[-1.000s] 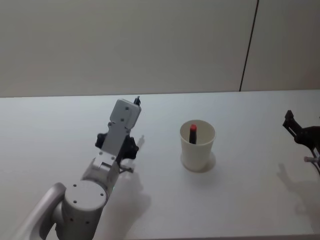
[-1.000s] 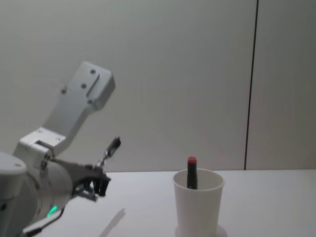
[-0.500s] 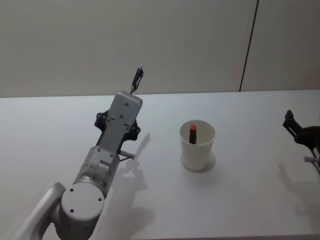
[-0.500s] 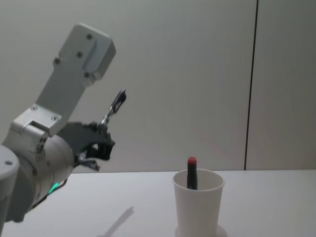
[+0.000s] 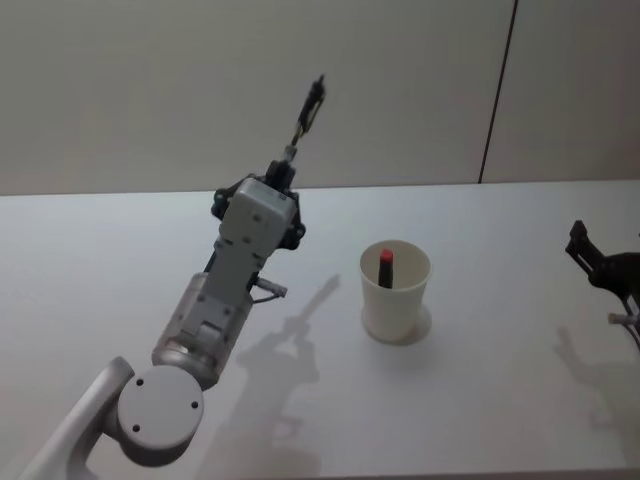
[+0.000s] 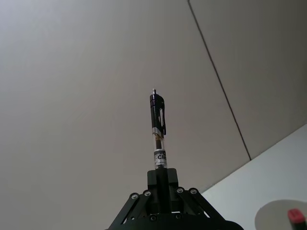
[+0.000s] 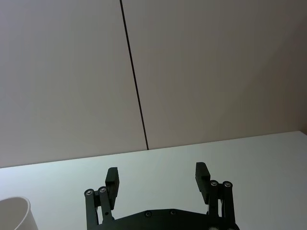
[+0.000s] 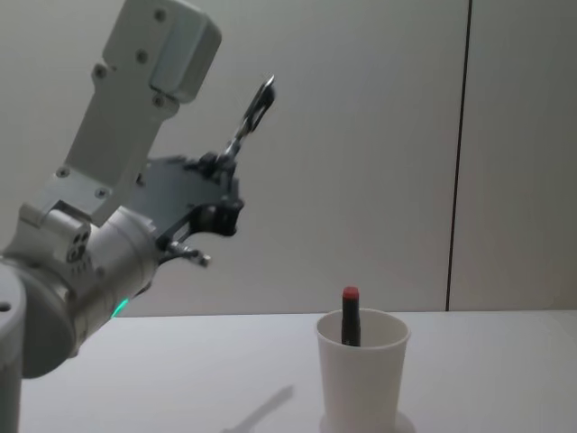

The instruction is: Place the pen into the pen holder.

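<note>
- Raised since a second ago, my left gripper (image 5: 281,172) has its fingers clamped on the pen (image 5: 307,112), up left of the pen holder (image 5: 394,305).
- Carrying step; next I swing over the rim and point the pen down.
- Right gripper (image 7: 158,176) is parked far right, fingers apart, empty.

Dim, even light from overhead. The left hand (image 5: 284,163), with the black click pen (image 5: 308,108) it grips, throws a soft grey shadow on the white desk (image 5: 480,420) beneath it; the right hand (image 5: 576,242) throws a fainter one.

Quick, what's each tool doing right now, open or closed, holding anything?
Left tool: closed on the black pen, which points upward.
Right tool: open, holding nothing.
</note>
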### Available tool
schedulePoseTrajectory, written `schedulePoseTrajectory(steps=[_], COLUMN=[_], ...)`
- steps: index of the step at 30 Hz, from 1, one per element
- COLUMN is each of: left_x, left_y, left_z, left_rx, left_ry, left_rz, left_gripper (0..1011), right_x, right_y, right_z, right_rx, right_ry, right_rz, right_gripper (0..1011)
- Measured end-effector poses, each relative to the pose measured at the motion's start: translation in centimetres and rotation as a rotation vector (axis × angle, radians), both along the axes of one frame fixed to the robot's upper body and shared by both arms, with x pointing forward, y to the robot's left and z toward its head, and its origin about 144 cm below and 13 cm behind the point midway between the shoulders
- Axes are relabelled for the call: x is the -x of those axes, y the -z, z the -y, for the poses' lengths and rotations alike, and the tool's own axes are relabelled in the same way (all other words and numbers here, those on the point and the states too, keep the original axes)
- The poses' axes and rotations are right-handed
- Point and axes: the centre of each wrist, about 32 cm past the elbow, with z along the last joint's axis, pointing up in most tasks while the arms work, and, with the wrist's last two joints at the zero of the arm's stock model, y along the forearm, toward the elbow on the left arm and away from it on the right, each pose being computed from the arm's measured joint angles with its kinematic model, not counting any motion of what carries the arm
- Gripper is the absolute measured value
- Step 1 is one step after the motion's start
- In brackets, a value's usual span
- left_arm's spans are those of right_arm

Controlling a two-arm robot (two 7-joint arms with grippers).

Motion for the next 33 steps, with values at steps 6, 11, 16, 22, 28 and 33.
schedulePoseTrajectory(steps=[6,11,16,22,28,33], left_x=[-0.7,-1.4,-2.1,-3.0,-3.6,-3.9], left_y=[0.1,0.2,0.2,0.4,0.4,0.5], left_z=[0.0,0.2,0.5,1.1,1.5,1.7], left_rx=[0.009,0.017,0.030,0.048,0.058,0.062], left_ry=[0.087,0.167,0.244,0.331,0.385,0.409], left_rz=[0.079,0.141,0.189,0.242,0.278,0.295], left_gripper=[131,131,131,131,131,131], right_x=[0.0,0.0,0.0,0.0,0.0,0.1], right_y=[0.0,0.0,0.0,0.0,0.0,0.0], right_z=[0.0,0.0,0.0,0.0,0.0,0.1], right_rx=[0.000,0.000,0.000,0.000,0.000,-0.004], right_ry=[0.000,0.000,0.000,0.000,0.000,-0.013], right_rz=[0.000,0.000,0.000,0.000,0.000,0.004], right_gripper=[1002,1002,1002,1002,1002,1002])
